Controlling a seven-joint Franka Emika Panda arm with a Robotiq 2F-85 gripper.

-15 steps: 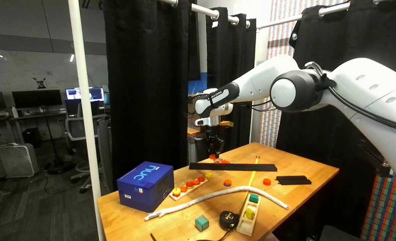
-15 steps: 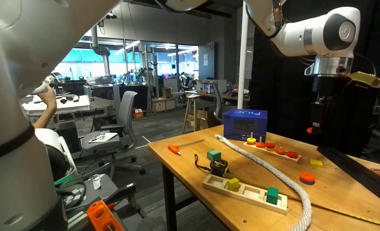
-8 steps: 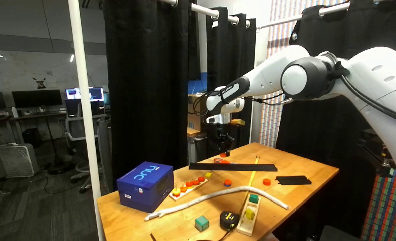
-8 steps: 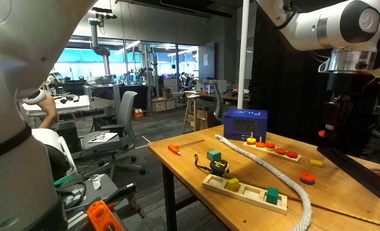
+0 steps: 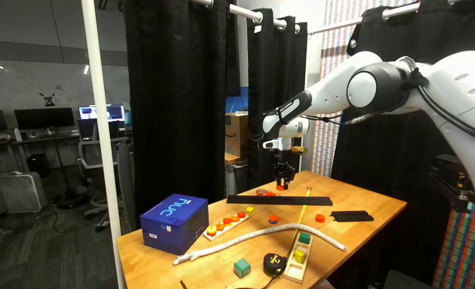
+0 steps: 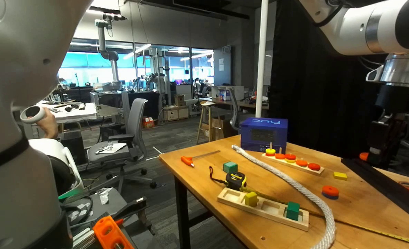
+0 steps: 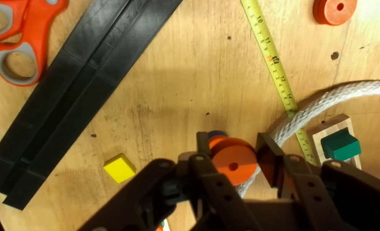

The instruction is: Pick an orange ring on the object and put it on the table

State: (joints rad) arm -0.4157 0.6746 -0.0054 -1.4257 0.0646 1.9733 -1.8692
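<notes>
The gripper (image 7: 233, 147) pinches the round orange ring (image 7: 238, 155), holding it up off the wooden counter (image 7: 177, 80); in both exterior views it shows close to a far edge. The white rope (image 7: 347, 95) is twisty; the long black strip (image 7: 71, 96) is grooved. Only the wrist view shows the ring's little hole and clear numbers on the yellow tape (image 7: 271, 54). Only the exterior views show the blue box (image 5: 175, 222), near a corner.

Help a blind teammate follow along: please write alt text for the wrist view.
Robot fingers hold an orange ring above a wooden table. On it lie scissors, a black grooved strip, a yellow block and a white rope crossing a tape-measure blade.
</notes>
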